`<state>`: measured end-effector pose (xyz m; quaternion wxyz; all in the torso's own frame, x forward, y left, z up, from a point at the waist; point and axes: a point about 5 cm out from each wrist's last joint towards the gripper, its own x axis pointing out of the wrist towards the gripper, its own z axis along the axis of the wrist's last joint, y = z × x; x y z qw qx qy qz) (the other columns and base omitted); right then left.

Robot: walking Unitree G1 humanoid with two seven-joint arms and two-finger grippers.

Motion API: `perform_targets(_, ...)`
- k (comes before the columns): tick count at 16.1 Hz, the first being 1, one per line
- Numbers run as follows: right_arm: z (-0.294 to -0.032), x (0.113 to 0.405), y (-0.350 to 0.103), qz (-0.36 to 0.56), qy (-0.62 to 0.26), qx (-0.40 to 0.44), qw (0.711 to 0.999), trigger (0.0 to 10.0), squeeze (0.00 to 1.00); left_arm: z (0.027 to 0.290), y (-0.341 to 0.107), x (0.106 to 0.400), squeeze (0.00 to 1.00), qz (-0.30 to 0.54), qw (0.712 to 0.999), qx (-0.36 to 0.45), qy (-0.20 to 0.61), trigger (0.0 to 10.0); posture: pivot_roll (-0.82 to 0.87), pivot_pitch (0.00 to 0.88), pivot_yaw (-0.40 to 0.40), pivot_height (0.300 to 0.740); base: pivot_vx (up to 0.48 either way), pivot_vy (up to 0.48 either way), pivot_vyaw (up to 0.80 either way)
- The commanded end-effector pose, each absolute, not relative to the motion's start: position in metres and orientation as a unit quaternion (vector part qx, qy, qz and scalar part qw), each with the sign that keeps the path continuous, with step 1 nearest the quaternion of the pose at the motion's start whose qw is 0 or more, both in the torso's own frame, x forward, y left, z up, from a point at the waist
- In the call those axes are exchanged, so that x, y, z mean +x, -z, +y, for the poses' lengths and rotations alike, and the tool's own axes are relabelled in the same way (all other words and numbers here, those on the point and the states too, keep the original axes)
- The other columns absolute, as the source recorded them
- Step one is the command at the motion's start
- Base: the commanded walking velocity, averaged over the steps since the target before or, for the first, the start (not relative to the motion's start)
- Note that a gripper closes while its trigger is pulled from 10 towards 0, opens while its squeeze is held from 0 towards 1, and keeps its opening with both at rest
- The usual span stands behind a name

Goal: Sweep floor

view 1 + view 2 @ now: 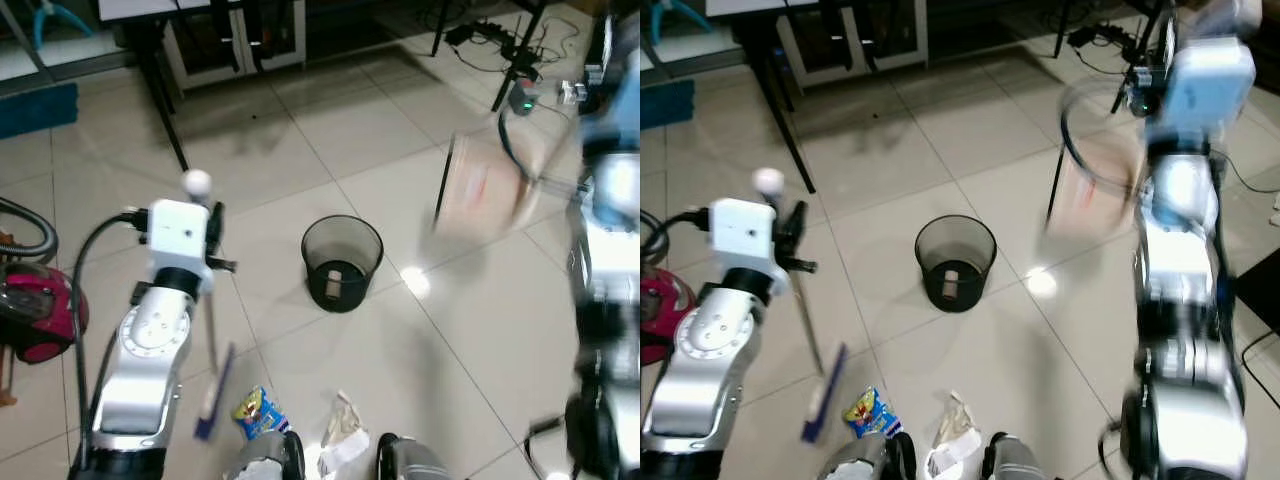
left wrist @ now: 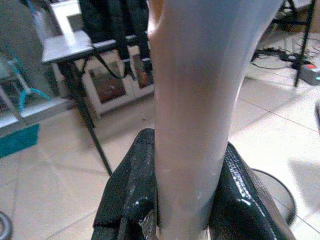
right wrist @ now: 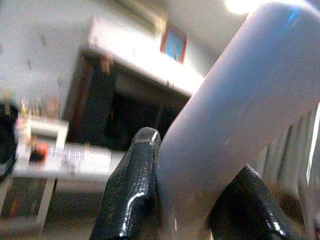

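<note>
Fingers of the left gripper clenched on the pale handle of the broom; in the left wrist view, black pads pressed against either side of the handle. Held at the robot's left front, handle slanting down from a round white knob at its top to a blue-purple head touching the tiled floor. Just beside the broom head, a blue and yellow snack wrapper lying flat on the tiles. Near it, toward the middle, a crumpled white paper close to the robot's feet.

Fingers of the right gripper likewise grasping a thick pale handle, seen in the right wrist view with a black pad on each side. Raised high at the robot's right, badly blurred, and carrying a pinkish dustpan well above the floor, tilted, its exact shape hard to make out.

Between the two arms and farther out, a black mesh wastebasket standing upright on the tiles, with something pale lying at its bottom. At the far left edge, a red vacuum cleaner with a grey hose. At the back, dark desk legs, a white cabinet, and a tangle of cables with a power strip.
</note>
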<state>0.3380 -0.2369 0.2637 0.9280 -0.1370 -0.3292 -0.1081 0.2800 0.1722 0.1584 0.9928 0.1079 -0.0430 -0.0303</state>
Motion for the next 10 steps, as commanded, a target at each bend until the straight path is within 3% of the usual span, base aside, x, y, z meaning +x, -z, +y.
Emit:
perform_targets(1, -0.244, 0.324, -0.273, -0.336, 0.132, -0.136, 0.922, 10.0, 0.00, 0.169, -0.157, 0.282, 0.00, -0.041, 0.992, 0.114, 0.040, 10.0, -0.09, 0.122, 0.059, 0.740, 0.000, 0.000, 0.00)
perform_targets(10, -0.260, 0.291, -0.261, -0.253, 0.186, -0.157, 0.936, 10.0, 0.00, 0.170, -0.157, 0.286, 0.00, -0.043, 0.992, 0.113, 0.038, 10.0, -0.10, 0.105, 0.051, 0.740, -0.027, 0.000, 0.00)
